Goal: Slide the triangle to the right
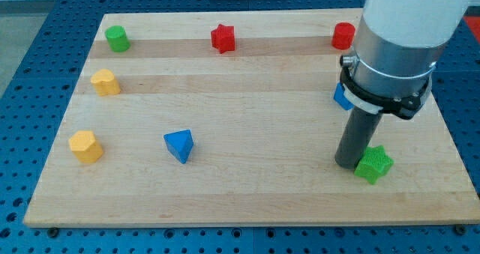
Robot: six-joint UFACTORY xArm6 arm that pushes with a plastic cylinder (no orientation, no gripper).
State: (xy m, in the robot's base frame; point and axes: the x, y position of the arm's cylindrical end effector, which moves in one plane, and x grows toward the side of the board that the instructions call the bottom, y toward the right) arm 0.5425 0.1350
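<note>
Bench of pale wood filled almost the whole view, lying on a blue perforated base. Above its right part stood the arm, a thick white and grey cylinder with a dark clamp, and from it the dark rod went straight down to the wood. The arm carried no jaws at all, so nothing could be open or closed; it only had my tip, which rested on the bench near the view's bottom right. The green star block lay just beside my tip, on its right side, maybe touching; I could not tell for sure. A blue block was half hidden behind the rod, and its shape I could not make out.

The task's thing, the blue triangle block, lay in the lower left part of the bench, well apart from my tip and to the view's left of it, at nearly the same height in the view. This relation decided the coming move, I think: to push the triangle right, my tip had to arrive on its far left side first, so it needed to go around it.

The other blocks were small and far: two yellow blocks at the left, a green cylinder block, a red star block and a red cylinder block along the top.
</note>
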